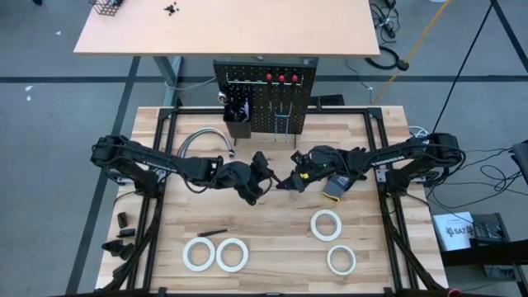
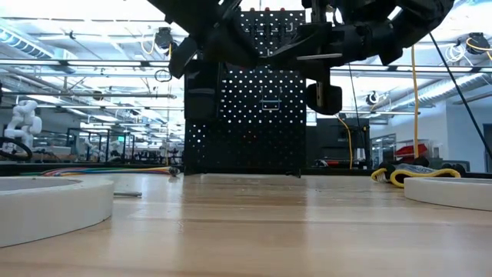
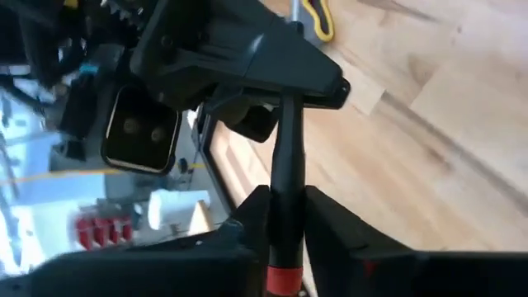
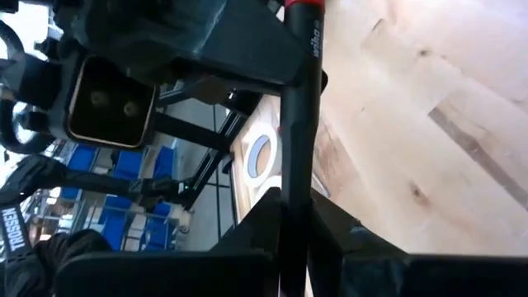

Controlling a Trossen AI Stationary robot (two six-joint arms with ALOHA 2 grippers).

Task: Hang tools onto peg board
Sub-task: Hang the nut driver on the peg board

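High view puts both grippers meeting mid-table before the peg board (image 1: 266, 99): left gripper (image 1: 262, 176) and right gripper (image 1: 286, 181) each clamp one black-shafted screwdriver (image 3: 287, 173) between them (a handover, I judge). Next, one must release so the other can carry it to a hook.

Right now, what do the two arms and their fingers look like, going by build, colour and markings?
Both are dark, nearly black jointed arms. The left arm and right arm carry black cabling along their links. The fingers are flat, angular black plastic. White TROSSEN lettering marks an arm seen in the right wrist view, and each wrist bears a boxy camera module.
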